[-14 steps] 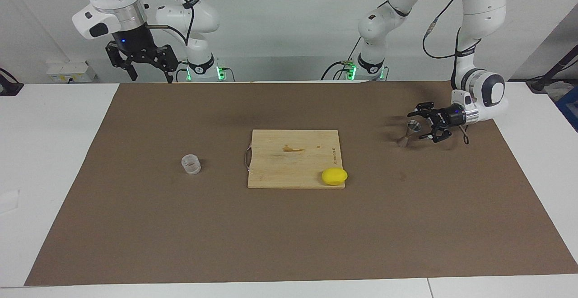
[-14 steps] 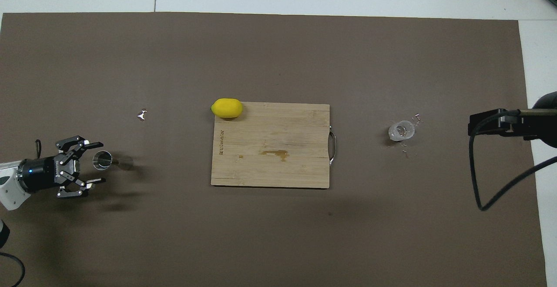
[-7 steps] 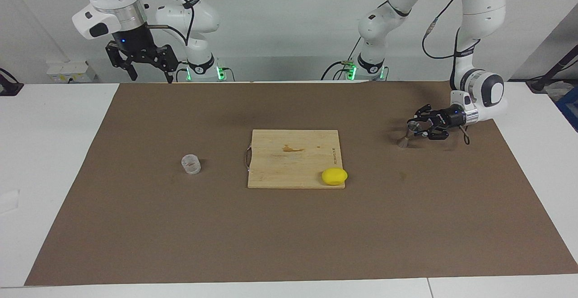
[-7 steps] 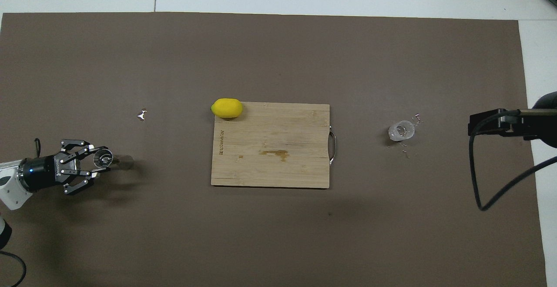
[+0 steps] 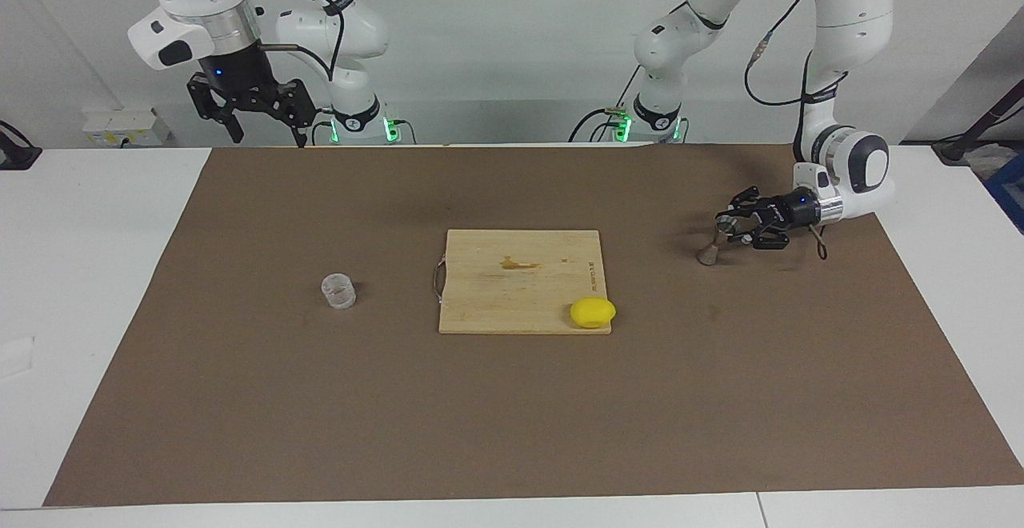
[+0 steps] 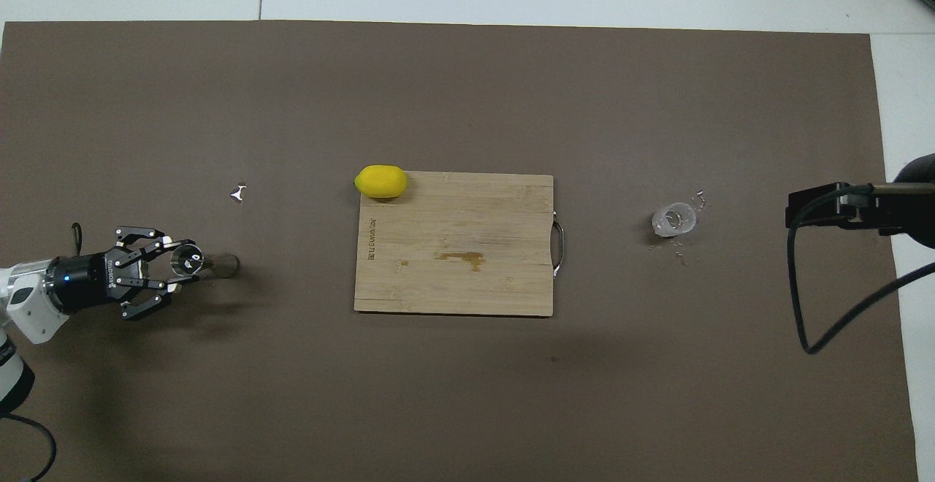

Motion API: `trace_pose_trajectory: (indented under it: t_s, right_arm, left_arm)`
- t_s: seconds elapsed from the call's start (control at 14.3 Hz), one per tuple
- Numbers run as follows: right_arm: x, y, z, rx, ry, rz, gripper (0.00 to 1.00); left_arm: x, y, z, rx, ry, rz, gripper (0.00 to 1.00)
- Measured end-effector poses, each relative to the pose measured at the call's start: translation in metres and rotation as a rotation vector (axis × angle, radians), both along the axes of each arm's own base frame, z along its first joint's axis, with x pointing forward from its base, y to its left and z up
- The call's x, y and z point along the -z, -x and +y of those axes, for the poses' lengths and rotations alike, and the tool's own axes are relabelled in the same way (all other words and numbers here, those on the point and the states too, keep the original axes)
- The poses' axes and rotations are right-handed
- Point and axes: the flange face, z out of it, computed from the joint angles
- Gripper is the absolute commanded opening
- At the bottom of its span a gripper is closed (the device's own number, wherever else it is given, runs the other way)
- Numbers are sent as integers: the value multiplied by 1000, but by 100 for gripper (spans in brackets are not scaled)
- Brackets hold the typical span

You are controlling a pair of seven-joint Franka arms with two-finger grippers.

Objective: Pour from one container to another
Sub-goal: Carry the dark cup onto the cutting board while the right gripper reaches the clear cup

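- The brown mat [image 5: 512, 400] covers the table, unchanged from a second ago.
- The cutting board [image 5: 512, 288] lies mid-mat, between the two grippers' ends, where it was before; the lemon [image 5: 593, 312] sits on its corner as earlier.
- The right gripper [image 5: 264, 138] waits high over the mat's edge by the robots, its fingers apart, as it was a second ago.
- The left gripper [image 5: 730, 228] reaches in sideways, low over the mat. A second ago its fingers stood apart around the jigger [image 5: 718, 238]; now they are clamped on its upper cone, and the jigger is upright, its lower cone straight below.
- The plastic cup [image 5: 338, 290] stands upright on the mat toward the right arm's end, well apart from both grippers' fingers, unmoved.
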Motion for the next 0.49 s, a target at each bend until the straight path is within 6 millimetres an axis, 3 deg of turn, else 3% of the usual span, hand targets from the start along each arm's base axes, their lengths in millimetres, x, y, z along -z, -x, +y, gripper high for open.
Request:
trace_pose_trajectory:
  t_s: [0.28,0.49]
  right_arm:
    - [0,0,0,0,0,0,100]
    - [0,0,0,1,0,1,100]
  left_arm:
    - [-13,-28,-83,89,62,-4,18]
    - [-23,-39,-157,146,125,25,18]
